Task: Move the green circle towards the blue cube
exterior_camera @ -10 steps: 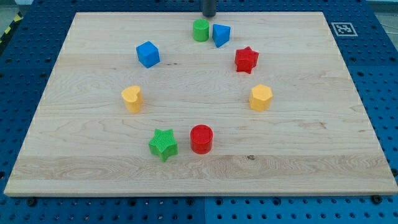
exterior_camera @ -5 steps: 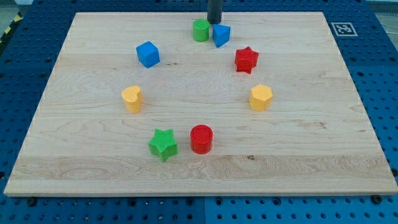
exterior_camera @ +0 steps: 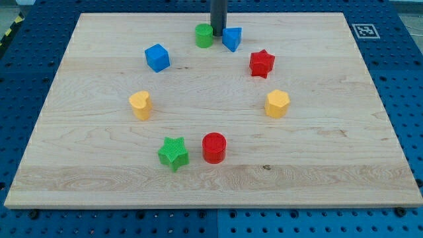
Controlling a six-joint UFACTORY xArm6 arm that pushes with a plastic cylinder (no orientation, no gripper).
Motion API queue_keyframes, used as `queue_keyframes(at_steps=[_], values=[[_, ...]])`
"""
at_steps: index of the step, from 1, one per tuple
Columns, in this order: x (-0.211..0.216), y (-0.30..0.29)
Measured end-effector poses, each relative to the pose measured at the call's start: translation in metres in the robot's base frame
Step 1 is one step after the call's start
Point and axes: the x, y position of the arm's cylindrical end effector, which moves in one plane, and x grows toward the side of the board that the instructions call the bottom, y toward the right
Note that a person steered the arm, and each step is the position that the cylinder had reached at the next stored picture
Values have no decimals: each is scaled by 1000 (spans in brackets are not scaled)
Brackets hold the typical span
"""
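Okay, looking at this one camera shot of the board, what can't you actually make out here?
- My tip: it sits between the green circle and the small blue block; whether it touches either cannot be told.
- Rod's upper part and the arm: cut off by the view's top edge.
- Small blue block: its far side is hidden from this view.
- Marker at the board's top right: pattern too small to read.

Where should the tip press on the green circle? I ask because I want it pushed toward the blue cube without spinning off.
Press the green circle on its curved side wall at the view's right, slightly toward the top, facing away from the blue cube. My tip already sits there, between the circle and the blue wedge-like block. Because the wall is round, an off-centre push would probably make it slip sideways.
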Motion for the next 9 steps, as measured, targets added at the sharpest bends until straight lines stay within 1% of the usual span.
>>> queue_keyframes(at_steps=[3,5,9], values=[[0,-22],[0,-22],[0,29]])
